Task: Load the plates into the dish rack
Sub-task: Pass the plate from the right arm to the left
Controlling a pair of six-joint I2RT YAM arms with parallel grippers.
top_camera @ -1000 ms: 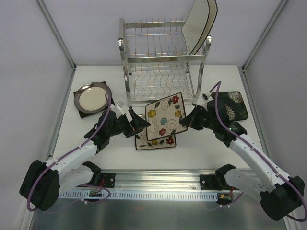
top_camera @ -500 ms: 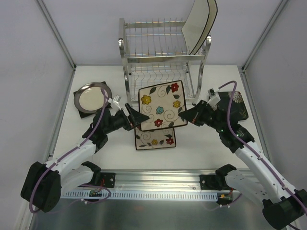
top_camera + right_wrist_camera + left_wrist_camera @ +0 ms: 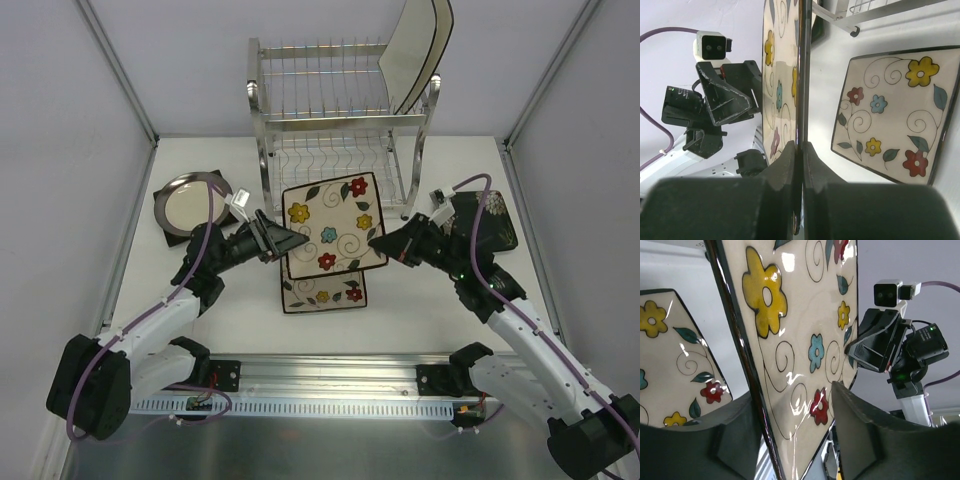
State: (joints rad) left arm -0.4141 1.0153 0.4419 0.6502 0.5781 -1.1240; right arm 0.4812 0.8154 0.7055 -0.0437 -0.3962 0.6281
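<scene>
Nearest, a flat flowered plate (image 3: 322, 290) lies on the surface (image 3: 400, 310). Just above it, a lifted flowered plate (image 3: 330, 222) is held on edge, clear of the surface and short of the rack. The right hand (image 3: 378, 240) is clenched on its right rim. The left hand (image 3: 290, 240) has its fingers either side of the left rim; whether they bear on it cannot be told.

Further back, at left, a round cream plate (image 3: 192, 203) rests on a dark square plate (image 3: 162, 226). At right lies a dark white-flowered plate (image 3: 497, 215).

Farthest, the dish rack (image 3: 330, 150) holds two white plates (image 3: 410, 55) in its upper tier.

Assessment: two plates loaded, one in transit, four outstanding.

No brand, label or writing legible.
</scene>
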